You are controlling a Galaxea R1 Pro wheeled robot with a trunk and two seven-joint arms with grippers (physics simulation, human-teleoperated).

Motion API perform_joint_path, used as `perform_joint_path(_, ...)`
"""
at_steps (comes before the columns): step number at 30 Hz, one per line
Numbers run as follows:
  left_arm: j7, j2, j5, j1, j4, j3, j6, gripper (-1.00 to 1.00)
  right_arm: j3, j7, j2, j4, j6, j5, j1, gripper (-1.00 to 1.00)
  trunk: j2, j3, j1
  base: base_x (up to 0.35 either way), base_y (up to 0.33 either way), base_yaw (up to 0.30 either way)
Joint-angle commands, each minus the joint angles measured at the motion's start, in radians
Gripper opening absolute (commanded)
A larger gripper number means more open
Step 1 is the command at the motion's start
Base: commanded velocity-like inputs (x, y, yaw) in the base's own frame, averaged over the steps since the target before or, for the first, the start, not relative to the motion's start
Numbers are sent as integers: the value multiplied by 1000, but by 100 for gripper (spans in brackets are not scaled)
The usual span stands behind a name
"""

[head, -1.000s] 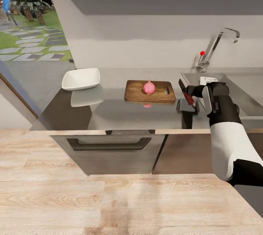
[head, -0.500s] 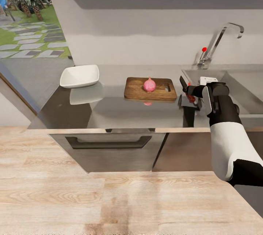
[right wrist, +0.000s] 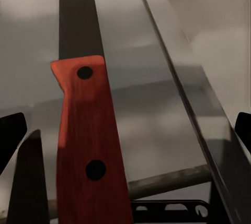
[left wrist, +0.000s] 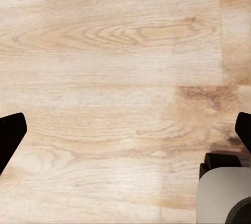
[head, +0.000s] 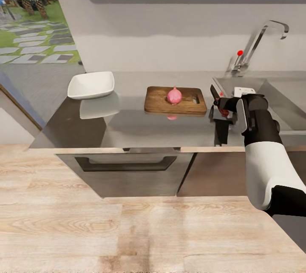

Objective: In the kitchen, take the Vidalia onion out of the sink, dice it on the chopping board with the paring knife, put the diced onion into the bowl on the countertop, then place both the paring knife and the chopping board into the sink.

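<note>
The right claw (head: 219,104) is open over the paring knife (right wrist: 86,151) on the bench (head: 161,126), right of the Vidalia onion (head: 174,95) sitting on the chopping board (head: 159,102). The round onion may roll under the blade.

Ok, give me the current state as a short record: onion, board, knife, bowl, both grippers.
onion: Vidalia onion whole, sitting on the chopping board
board: flat on the countertop, handle hole toward the sink
knife: paring knife, red handle under the open right gripper, lying between board and sink
bowl: bowl empty, on the countertop beyond the board's other end
left gripper: left gripper open, over the wooden floor
dicing: not yet started
</note>
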Motion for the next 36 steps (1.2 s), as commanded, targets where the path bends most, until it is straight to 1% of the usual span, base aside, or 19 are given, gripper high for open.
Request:
perform_joint_path(1,1,0,4,-1,1,-4,-3,100,-1,2,0,24,6,-7,0,100,0,-2,0,0,0,0)
perform_joint_path(11,1,0,4,-1,1,-4,-3,100,-1,2,0,25,6,-6,0,100,0,-4,0,0,0,0)
perform_joint_path(16,1,0,4,-1,1,-4,-3,100,1,0,0,45,6,-5,0,100,0,-4,0,0,0,0)
perform_joint_path(20,1,0,4,-1,1,-4,-3,100,3,-3,1,53,7,15,0,100,0,-4,0,0,0,0)
perform_joint_path(22,0,0,4,0,0,-4,-3,100,4,-4,2,58,7,37,0,100,0,-4,0,0,0,0)
perform_joint_path(24,0,0,4,-1,0,-4,-3,100,4,-4,2,58,7,39,0,100,0,-4,0,0,0,0)
perform_joint_path(25,0,0,4,-1,0,-4,-3,100,4,-3,2,59,8,40,0,-100,0,-4,0,0,0,0)
perform_joint_path(36,0,0,4,-1,0,-4,-3,100,4,-4,2,66,8,42,0,-100,0,-4,0,0,0,0)
